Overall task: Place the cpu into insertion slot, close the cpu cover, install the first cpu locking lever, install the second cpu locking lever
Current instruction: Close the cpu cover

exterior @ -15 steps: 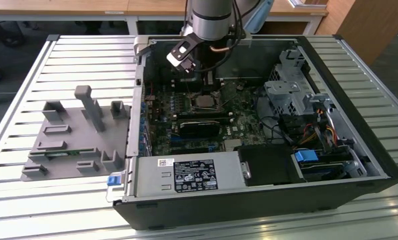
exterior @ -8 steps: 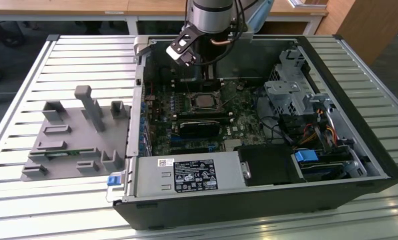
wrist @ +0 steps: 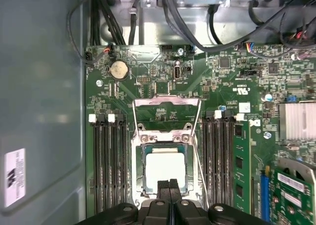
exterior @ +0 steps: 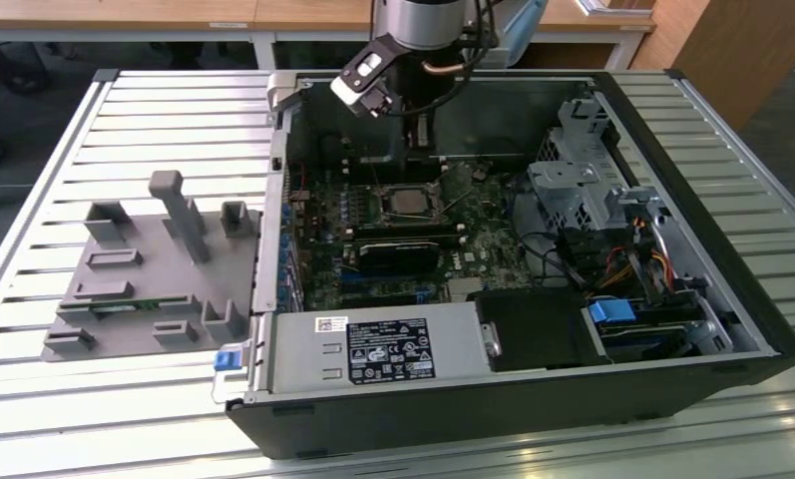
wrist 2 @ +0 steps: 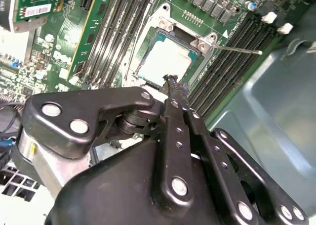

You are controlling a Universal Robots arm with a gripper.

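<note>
The cpu lies flat in the insertion slot on the green board, its pale metal top showing in both wrist views. The cpu cover is swung open, away from the chip, with the board visible through its window. A thin locking lever sticks out free beside the socket. My gripper hangs just over one edge of the chip, fingers pressed together with nothing between them. In the exterior view the gripper reaches into the back of the open case above the socket.
Long black memory slots flank the socket on both sides. Cables cross the case beyond the board. A power supply and drive cage crowd the case. A grey fixture sits on the exterior view's left.
</note>
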